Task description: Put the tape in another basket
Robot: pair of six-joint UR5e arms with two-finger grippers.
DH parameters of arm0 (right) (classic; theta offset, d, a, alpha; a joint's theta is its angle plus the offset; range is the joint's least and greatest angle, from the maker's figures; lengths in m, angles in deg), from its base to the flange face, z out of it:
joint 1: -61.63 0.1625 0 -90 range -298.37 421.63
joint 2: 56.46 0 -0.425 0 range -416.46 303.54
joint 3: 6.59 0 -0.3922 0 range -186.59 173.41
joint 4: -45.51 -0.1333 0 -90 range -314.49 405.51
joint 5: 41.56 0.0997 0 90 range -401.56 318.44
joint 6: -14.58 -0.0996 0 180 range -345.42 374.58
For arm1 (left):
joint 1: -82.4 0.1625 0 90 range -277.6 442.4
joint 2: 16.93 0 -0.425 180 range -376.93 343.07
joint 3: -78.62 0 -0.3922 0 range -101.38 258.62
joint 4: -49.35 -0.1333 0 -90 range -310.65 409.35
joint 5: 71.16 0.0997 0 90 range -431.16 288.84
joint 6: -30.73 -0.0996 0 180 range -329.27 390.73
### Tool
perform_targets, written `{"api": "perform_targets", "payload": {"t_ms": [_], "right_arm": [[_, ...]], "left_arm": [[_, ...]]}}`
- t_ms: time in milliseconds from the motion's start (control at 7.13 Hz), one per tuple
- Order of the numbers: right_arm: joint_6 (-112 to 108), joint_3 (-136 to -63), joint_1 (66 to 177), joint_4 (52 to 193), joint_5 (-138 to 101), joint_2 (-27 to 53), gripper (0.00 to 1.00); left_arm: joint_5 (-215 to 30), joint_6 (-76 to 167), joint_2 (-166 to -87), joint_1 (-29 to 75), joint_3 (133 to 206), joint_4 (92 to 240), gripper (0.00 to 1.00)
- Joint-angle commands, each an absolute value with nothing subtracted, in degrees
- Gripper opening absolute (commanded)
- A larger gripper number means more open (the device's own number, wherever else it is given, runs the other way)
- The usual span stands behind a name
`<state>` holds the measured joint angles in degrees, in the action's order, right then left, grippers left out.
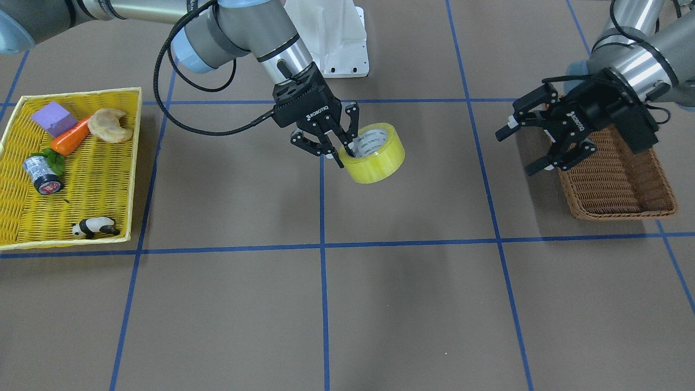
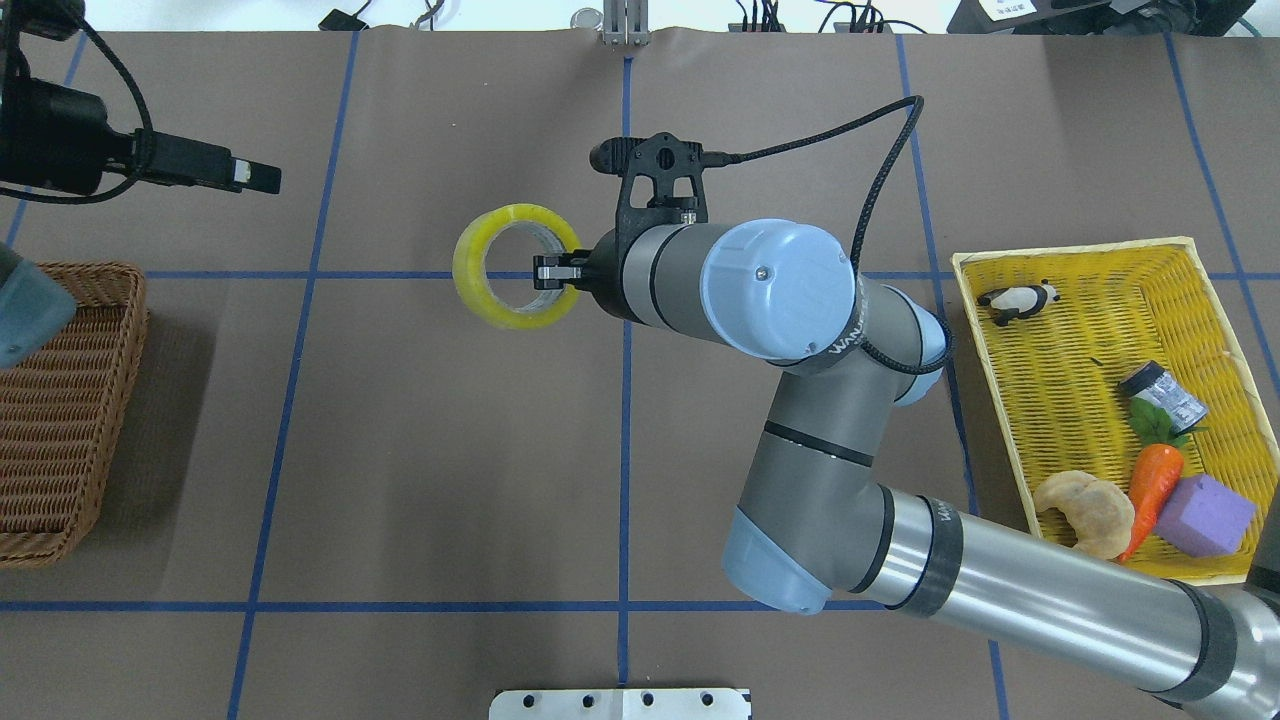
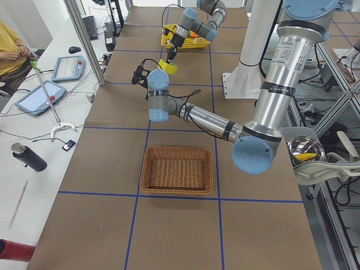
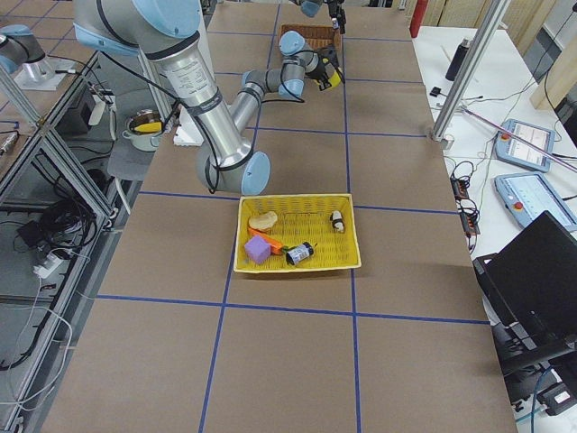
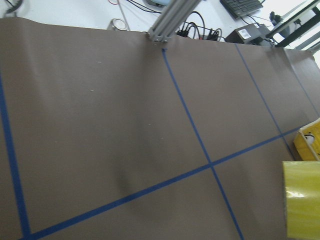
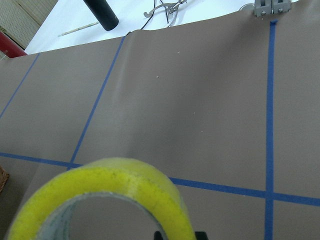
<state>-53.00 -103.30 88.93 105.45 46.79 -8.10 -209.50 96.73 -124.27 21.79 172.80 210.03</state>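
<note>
Tape (image 1: 380,165), one yellow roll, is held tilted over the middle of the table and clamped by its wall in the right gripper (image 1: 345,155). One finger is set inside the grey-white core and the other against the outer yellow face.

One brown table (image 1: 412,304) is seen, crossed by blue lines into large squares. Broad bands of its brown surface lie on every side of the roll, towards both ends and towards the near and far edges.

Two arms are counted, one reaching in from each side.

One yellow tray (image 1: 76,93) is placed at the robot's right end, well apart from the tape, with one long rim lying close along a blue line.

One brown basket (image 1: 619,184) is placed at the robot's left end, also well apart from the tape. In the view from that end its near rim is seen to lie along a blue line.

One left gripper (image 1: 520,151) is held raised over the table between the basket and the tape, with its jaws spread wide apart and nothing between them.

Five small things are counted in the tray: one croissant (image 1: 110,126), one carrot (image 1: 70,138) with green leaves, one purple block (image 1: 53,118), one can (image 1: 42,175) lying on its side, and one panda figure (image 1: 95,226) near a corner.
</note>
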Motion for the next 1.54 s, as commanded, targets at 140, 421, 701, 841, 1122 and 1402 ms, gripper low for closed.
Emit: {"api": "perform_targets", "payload": {"t_ms": [140,421,701,841,1122,1402], "right_arm": [[-53.01,-102.92,85.98,105.54,44.22,-11.01,0.0],[-53.01,-102.83,85.36,105.54,44.22,-11.81,0.0],[-53.01,-101.0,85.27,105.54,43.78,-13.29,0.0],[-53.01,-100.64,85.19,105.54,43.6,-13.65,0.0],[-53.01,-100.63,85.1,105.54,43.52,-13.74,0.0],[-53.01,-100.72,85.1,105.54,43.52,-14.01,0.0]], "left_arm": [[-209.42,97.87,-126.01,26.22,172.84,215.0,0.99],[-209.41,97.87,-126.09,27.46,173.01,215.54,0.99],[-209.42,97.96,-126.09,28.43,173.1,215.72,0.99],[-209.41,98.22,-126.09,28.61,173.71,215.64,0.99],[-209.41,98.23,-126.09,28.7,173.72,215.63,0.99],[-209.15,98.14,-126.09,29.66,173.63,215.63,0.99]]}}
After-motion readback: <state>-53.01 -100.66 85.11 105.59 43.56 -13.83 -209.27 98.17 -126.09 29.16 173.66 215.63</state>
